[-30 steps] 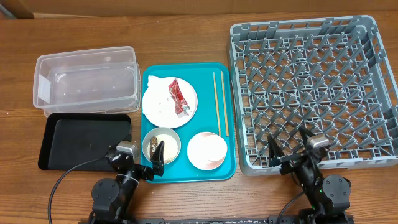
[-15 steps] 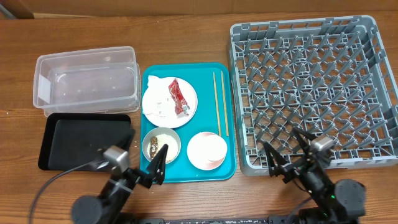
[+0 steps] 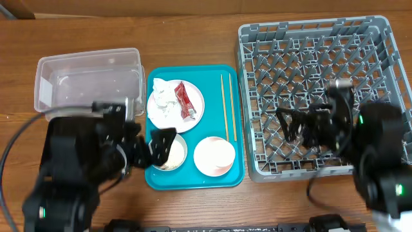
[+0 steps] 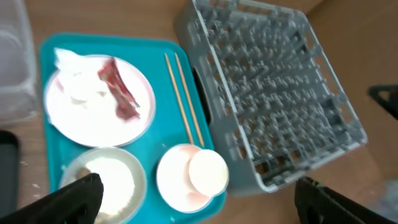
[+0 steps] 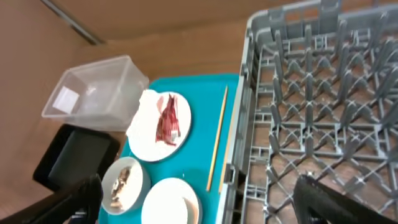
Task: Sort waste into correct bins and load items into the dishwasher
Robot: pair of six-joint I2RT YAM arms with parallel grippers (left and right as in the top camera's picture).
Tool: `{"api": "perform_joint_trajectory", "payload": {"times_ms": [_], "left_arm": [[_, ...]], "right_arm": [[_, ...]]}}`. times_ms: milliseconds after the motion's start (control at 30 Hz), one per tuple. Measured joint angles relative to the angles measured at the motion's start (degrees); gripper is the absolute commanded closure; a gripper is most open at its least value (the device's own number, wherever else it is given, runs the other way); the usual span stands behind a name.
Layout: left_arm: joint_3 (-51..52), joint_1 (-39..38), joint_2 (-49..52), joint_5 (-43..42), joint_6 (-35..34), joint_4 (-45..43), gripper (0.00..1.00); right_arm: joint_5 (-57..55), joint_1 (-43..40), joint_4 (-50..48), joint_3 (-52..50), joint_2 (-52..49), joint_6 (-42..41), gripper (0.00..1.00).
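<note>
Plate (image 4: pixel 84 121) lies just beyond wide-spread left gripper (image 4: pixel 196 198).

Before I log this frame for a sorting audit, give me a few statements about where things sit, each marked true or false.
1. The red sauce packet lies on the white plate. True.
2. The chopsticks stand in the dish rack. False: they lie flat on the teal tray.
3. The crumpled napkin is in the clear tub. False: it is on the plate.
4. The left gripper and the right gripper are open and hold nothing. True.
</note>
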State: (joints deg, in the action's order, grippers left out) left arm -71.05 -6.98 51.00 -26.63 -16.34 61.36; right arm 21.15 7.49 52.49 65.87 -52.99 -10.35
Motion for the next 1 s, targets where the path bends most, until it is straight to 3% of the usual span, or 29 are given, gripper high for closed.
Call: {"api": "perform_joint_trajectory", "payload": {"times_ms": [167,267,367,633,800,933,967,1000], "left_arm": [[-2.38,-0.70,8.07,-7.52,0.02,2.14,0.00],[-2.51,-5.22,13.25,-7.37,-0.02,6.08,0.00],[-2.51,-13.00,19.10,-3.56,-1.14,8.68,0.00],[-2.51,-33.14,34.47,16.76,-10.25,6.40,0.03],[-2.51,-35.04,42.60,23.17,-13.75,2.19,0.29],[-2.51,-35.04,47.91,24.98,-15.23,-0.68,0.76],[-2.51,-35.04,48.85,24.94,-15.30,-1.20,0.96],[-2.51,-35.04,49.59,24.74,-15.21,-1.53,0.96]], "right_arm": [[2.43,0.00,4.48,6.43,-9.42,-0.15,0.00],[4.00,0.00,4.74,6.58,-11.54,-0.13,0.00],[4.57,0.00,5.01,6.58,-12.09,-0.15,0.00],[5.44,0.00,5.11,6.84,-12.04,-0.44,0.00],[5.51,0.00,5.60,6.88,-12.04,-0.57,0.00],[5.62,0.00,5.81,6.88,-12.04,-0.57,0.00],[5.62,0.00,5.86,6.88,-12.04,-0.55,0.00],[5.62,0.00,5.88,6.88,-12.04,-0.57,0.00]]}}
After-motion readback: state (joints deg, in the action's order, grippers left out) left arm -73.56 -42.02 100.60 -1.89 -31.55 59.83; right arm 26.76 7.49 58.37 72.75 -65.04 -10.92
